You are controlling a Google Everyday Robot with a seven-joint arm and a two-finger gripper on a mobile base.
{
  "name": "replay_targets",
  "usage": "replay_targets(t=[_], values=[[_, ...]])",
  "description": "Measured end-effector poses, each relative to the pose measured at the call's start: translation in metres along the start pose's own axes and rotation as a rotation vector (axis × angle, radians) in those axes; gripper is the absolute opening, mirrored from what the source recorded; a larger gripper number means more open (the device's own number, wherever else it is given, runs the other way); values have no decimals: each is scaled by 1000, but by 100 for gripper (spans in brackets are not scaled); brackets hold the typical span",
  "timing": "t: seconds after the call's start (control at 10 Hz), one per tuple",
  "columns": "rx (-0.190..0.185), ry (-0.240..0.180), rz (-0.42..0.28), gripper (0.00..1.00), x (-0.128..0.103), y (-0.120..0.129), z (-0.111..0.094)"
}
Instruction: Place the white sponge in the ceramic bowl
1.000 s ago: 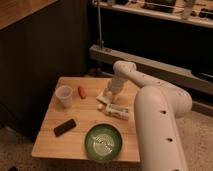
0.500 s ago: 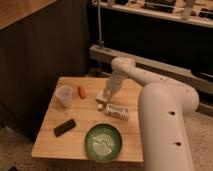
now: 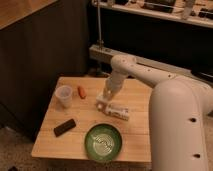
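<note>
Reaching down over the middle of the wooden table (image 3: 132,145), your gripper (image 3: 104,100) is raised at the centre of the frame, right at the white sponge (image 3: 101,104), which shows as a small pale block at its tip, just up and left of the longer white packet (image 3: 117,111). You cannot tell from this view whether the sponge is gripped or only touched, so treat the grasp as unconfirmed. The ceramic bowl (image 3: 103,142) lies at the lower centre of the frame, near the front edge of the table, below the packet and apart from it. To do this step well, make sure you take the sponge alone: the packet is just beside it, and catching it could drag it along or spoil the hold. The sponge looks soft, so it will likely squash; grip it across its middle and lift straight up before you travel. Once clear, carry it toward the lower part of the frame, passing over the packet rather than through it, and let go low over the bowl's centre. The clear cup (image 3: 63,96) and the orange piece (image 3: 81,92) at left centre, and the dark bar (image 3: 65,127) at lower left, are off your path.
</note>
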Motion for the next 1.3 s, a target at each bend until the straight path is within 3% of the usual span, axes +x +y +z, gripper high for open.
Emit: replay_targets(t=[0.1, 0.2, 0.3, 0.7, 1.3], values=[[-4, 3, -4, 23, -4, 3, -5], [-15, 12, -15, 11, -19, 13, -15], [-23, 20, -22, 7, -30, 23, -19], [-33, 41, -44, 7, -56, 38, -22], [-49, 79, -71, 7, -117, 71, -19]])
